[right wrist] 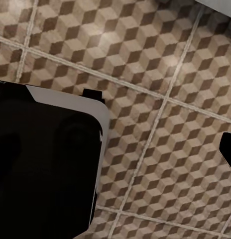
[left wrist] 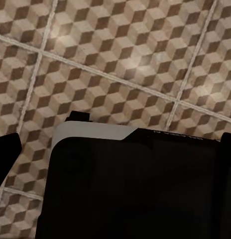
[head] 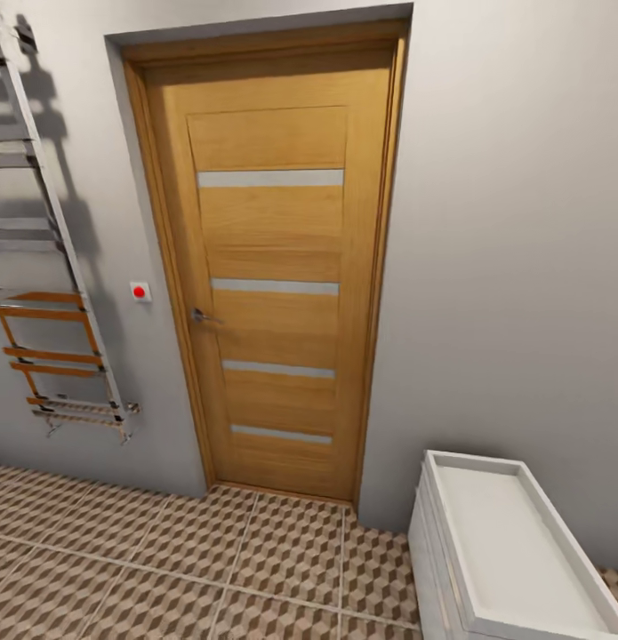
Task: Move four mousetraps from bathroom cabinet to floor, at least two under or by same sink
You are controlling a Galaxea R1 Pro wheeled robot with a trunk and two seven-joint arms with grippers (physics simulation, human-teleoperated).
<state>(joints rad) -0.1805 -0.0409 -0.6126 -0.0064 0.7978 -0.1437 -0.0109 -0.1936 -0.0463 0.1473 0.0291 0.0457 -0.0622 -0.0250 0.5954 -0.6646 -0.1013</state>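
Note:
The mousetraps and the cabinet are out of view. The bathroom floor (head: 193, 551), tiled in a brown, beige and cream cube pattern, runs under the head view and shows in both wrist views (left wrist: 120, 59) (right wrist: 160, 124). In the left wrist view, dark fingertips (left wrist: 6, 154) of my left gripper (left wrist: 115, 149) sit far apart at the frame's edges, with nothing between them. One dark fingertip (right wrist: 227, 149) of my right gripper (right wrist: 115, 149) shows at the frame's edge, and nothing is held. Both grippers hang above my black base (left wrist: 135, 189).
A closed wooden door (head: 273, 267) with a metal handle (head: 202, 316) stands straight ahead in a grey wall. A towel rack (head: 51, 293) hangs on the wall to the left. A plain white flat-fronted unit (head: 513, 551) stands at the lower right.

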